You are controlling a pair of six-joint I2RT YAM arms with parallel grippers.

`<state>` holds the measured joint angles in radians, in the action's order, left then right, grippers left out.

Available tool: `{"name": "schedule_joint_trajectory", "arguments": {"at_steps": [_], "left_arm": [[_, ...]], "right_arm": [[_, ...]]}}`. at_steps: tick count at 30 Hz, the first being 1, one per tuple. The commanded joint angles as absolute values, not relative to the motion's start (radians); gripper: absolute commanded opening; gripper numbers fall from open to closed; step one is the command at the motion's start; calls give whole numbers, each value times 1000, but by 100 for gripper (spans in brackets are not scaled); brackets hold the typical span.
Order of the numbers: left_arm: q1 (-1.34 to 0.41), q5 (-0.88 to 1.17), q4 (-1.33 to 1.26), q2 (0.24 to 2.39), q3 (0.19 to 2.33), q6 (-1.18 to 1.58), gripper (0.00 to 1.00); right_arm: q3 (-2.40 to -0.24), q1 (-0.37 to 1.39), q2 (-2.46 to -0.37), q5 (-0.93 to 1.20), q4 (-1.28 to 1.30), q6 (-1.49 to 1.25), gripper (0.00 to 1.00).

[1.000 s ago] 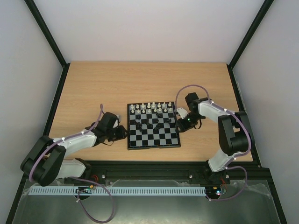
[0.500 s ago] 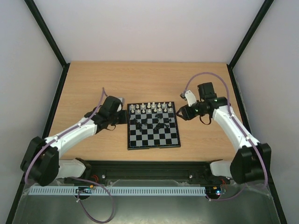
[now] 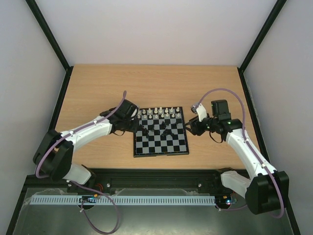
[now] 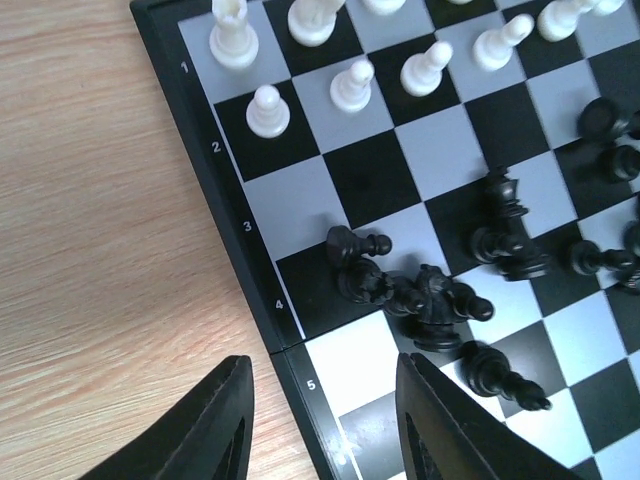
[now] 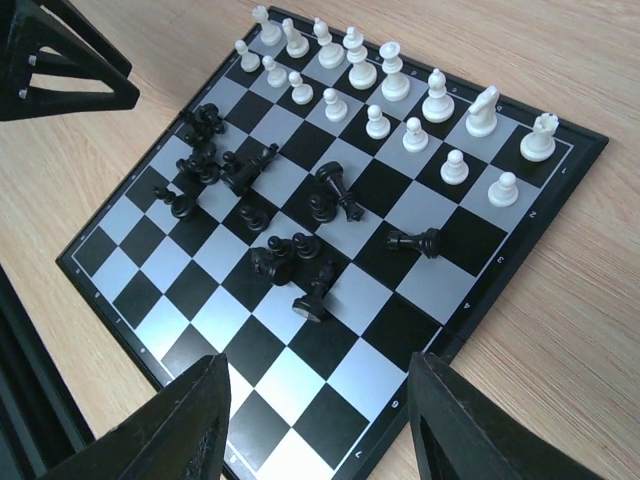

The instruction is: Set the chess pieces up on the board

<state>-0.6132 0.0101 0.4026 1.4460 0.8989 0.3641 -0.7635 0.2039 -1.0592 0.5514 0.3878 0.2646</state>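
Board (image 3: pixel 161 145) lies flat at the middle of the table (image 3: pixel 98 88), square to the near edge, with both arms reaching in from either side. Left gripper (image 4: pixel 322 365) hovers over the board's left border beside the rank 5 mark, one finger above the wood and the other above the squares; the fingers are spread and hold nothing. Right gripper (image 5: pixel 320 365) hovers just beside the right border, fingers likewise spread and empty. White pieces (image 5: pixel 400 100) stand upright in two rows along the far edge. Black pieces (image 5: pixel 270 200) are not yet placed: they sit mid-board in loose clusters, several toppled and touching one another (image 4: pixel 420 290). Probable faults from this state: each fingertip is about as broad as a chessman, so closing on a clustered piece may pinch two at once or flick a neighbour away; a piece lying on its side may roll across the glossy surface; a low sweep may knock over the white rows.
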Motion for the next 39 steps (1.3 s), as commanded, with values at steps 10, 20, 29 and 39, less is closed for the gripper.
{"name": "schedule_joint_trajectory", "arguments": {"at_steps": [10,20,29,39], "left_arm": [[-643,0,406,1556,980,355,39],[-667,-18,395,1632,1015,380,36],[-682,-59,385,1679,1034,397,32],[-690,-100,397,1712,1048,402,20]], "right_arm": [[-759,201,-1086,559,365,297,51],[-756,201,-1091,557,366,307,52],[-755,200,-1089,558,369,311,52],[-752,200,-1094,554,370,315,52]]}}
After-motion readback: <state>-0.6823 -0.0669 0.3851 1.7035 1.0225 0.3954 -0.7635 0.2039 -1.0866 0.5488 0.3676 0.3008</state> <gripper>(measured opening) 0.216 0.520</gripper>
